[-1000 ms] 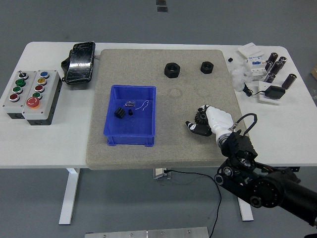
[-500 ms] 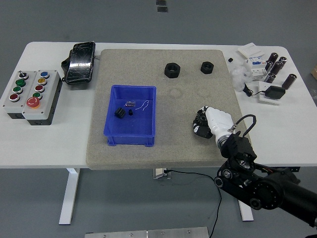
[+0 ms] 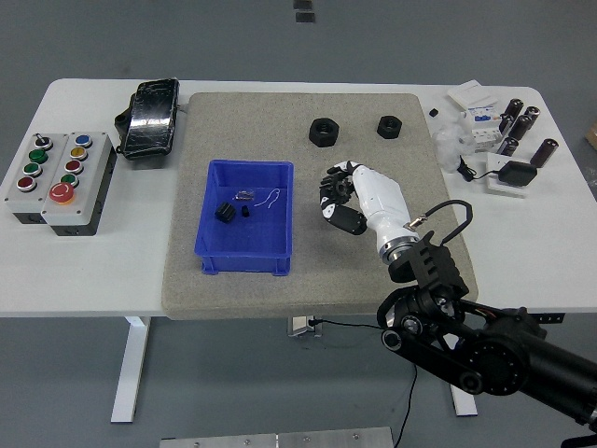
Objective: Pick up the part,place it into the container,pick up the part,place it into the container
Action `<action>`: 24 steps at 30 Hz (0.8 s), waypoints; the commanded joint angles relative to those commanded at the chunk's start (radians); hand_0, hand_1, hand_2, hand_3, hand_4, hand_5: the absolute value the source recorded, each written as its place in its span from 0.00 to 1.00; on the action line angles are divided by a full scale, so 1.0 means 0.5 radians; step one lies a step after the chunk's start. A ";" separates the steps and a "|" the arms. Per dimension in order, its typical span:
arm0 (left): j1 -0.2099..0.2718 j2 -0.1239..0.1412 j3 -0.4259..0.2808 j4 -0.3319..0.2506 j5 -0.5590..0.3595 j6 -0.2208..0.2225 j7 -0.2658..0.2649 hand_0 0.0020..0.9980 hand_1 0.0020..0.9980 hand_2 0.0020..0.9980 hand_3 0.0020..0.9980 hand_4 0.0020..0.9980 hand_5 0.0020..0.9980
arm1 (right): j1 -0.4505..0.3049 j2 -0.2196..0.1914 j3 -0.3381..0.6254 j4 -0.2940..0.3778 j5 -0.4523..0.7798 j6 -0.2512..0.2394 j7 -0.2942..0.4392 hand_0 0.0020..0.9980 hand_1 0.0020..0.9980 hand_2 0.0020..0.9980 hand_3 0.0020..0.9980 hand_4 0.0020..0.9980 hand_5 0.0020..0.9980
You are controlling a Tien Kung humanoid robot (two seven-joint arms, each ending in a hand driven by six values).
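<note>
Apparently curled together, the fingers of the right hand hold a small black part. It hangs over the mat beside the blue bin, probably heading there. Inside lie a black part and small bits; two nuts wait beyond.

A white rectangular tabletop with rounded corners stands on white metal legs over a plain grey floor. A large grey-beige felt mat covers its middle. A black cable hangs below the near edge. Two small dark marks sit on the floor at the top, perhaps floor sockets. Lighting is even and soft.
</note>
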 joint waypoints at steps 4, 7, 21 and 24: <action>0.000 -0.002 -0.024 0.000 0.024 0.000 0.008 0.63 0.55 0.54 0.62 0.69 0.51 | 0.038 0.063 -0.076 0.101 0.042 0.022 0.052 0.52 0.58 0.53 0.59 0.13 0.01; -0.004 -0.003 -0.062 0.000 0.057 0.001 0.020 0.63 0.55 0.54 0.63 0.70 0.52 | 0.070 0.109 -0.118 0.114 0.055 0.156 0.042 0.62 0.64 0.61 0.65 0.17 0.01; -0.001 -0.003 -0.175 0.000 0.159 0.005 0.067 0.63 0.55 0.54 0.63 0.70 0.54 | 0.129 0.175 -0.170 0.010 0.100 0.426 0.048 0.72 0.76 0.78 0.72 0.54 0.24; -0.005 -0.003 -0.175 0.000 0.163 0.002 0.067 0.63 0.55 0.53 0.63 0.70 0.54 | 0.131 0.177 -0.165 0.002 0.124 0.430 0.083 0.76 0.80 0.81 0.80 0.93 0.49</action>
